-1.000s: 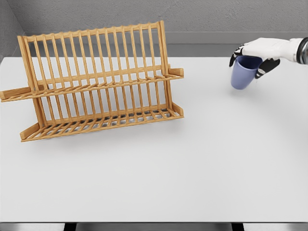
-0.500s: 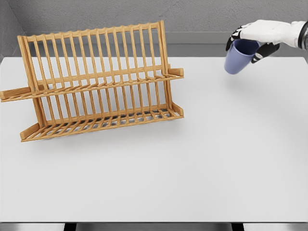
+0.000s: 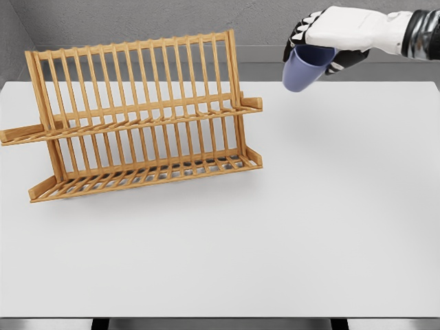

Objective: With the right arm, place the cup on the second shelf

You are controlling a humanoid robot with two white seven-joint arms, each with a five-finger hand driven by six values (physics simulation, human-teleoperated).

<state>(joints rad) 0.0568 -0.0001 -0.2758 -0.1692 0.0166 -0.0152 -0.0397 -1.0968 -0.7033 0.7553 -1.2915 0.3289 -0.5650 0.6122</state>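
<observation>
A blue cup (image 3: 302, 69) hangs tilted in the air above the table's back edge, held at its rim by my right hand (image 3: 317, 42), whose fingers are shut on it. The white right arm enters from the upper right. To the cup's left stands a wooden two-tier dish rack (image 3: 137, 117); its upper shelf (image 3: 144, 118) and lower shelf (image 3: 148, 172) hold nothing. The cup is higher than the rack's upper shelf and a short way to the right of the rack's top right corner. My left arm does not show.
The white table (image 3: 289, 227) spreads wide in front and to the right of the rack. A grey wall runs behind the table's back edge.
My right hand has carried the cup up and to the left, from above the table's right back area toward the rack. The cup has tilted more. The rack has not moved.
</observation>
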